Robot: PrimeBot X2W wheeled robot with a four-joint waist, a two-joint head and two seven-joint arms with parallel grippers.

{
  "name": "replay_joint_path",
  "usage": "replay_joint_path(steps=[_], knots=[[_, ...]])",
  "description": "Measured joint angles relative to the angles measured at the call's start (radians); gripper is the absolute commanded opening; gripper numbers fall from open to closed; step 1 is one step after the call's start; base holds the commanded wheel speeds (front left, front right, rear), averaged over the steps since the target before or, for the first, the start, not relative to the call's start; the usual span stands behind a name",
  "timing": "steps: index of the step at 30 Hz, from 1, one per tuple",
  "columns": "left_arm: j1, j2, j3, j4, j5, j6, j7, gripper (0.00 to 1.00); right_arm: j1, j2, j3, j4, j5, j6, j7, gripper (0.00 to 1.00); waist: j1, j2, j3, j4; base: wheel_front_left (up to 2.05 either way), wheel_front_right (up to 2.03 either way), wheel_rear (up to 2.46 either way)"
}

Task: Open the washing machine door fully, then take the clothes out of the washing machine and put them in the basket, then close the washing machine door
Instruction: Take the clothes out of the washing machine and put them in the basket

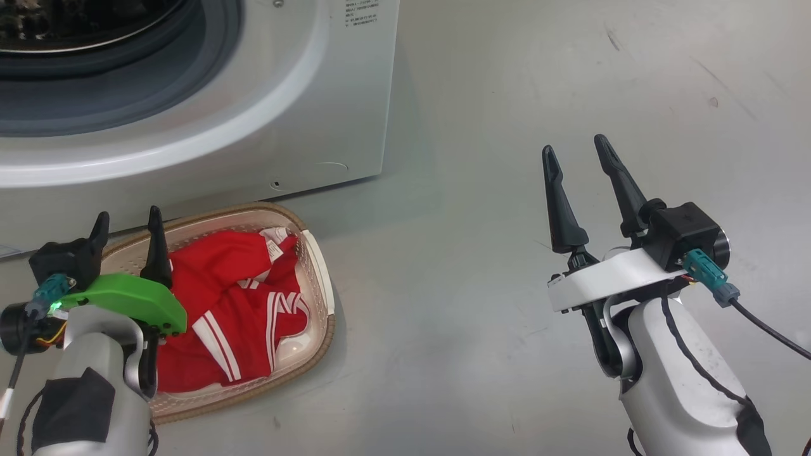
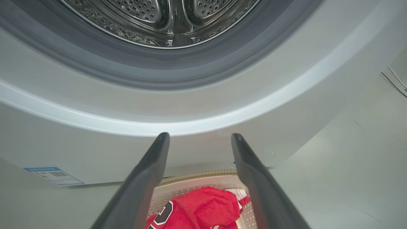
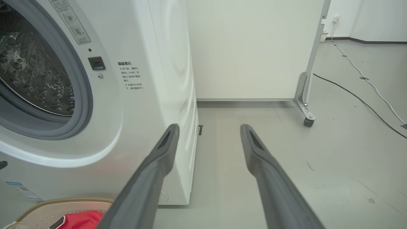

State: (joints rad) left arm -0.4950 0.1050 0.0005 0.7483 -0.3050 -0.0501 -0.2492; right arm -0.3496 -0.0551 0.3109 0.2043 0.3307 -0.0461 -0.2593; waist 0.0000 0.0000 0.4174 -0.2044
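Clothes (image 1: 228,297): red jersey and white-striped shorts, heaped in the basket (image 1: 279,209).
Basket: set on the floor (image 1: 507,190), at 6 o'clock of the washing machine (image 1: 285,114).
Drum (image 2: 159,19): nothing seen in its visible part.
Left gripper (image 1: 127,216): fingers spread, nothing held, hung over the basket's 9 o'clock end.
Right gripper (image 1: 575,147): fingers spread, empty, at the basket's 3 o'clock, well apart, with open floor around it.
Latch socket (image 3: 96,63): noted at the opening's 3 o'clock side. The door is therefore judged to be hinged at 9 o'clock, with the left arm nearer for closing it.

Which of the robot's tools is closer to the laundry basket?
Left. The left tool hangs over the left end of the basket; the right tool is over bare floor, well to its right.
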Motion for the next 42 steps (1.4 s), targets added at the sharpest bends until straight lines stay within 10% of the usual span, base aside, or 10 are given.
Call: replay_joint_path(steps=[42], knots=[[0.453,-0.047,-0.068,-0.513,0.107,0.062,0.002,1.00,0.208,0.002,-0.036,0.085,-0.034,0.055,0.000,1.00,-0.0001,0.0000,-0.323,0.139,0.00,0.00,0.00]])
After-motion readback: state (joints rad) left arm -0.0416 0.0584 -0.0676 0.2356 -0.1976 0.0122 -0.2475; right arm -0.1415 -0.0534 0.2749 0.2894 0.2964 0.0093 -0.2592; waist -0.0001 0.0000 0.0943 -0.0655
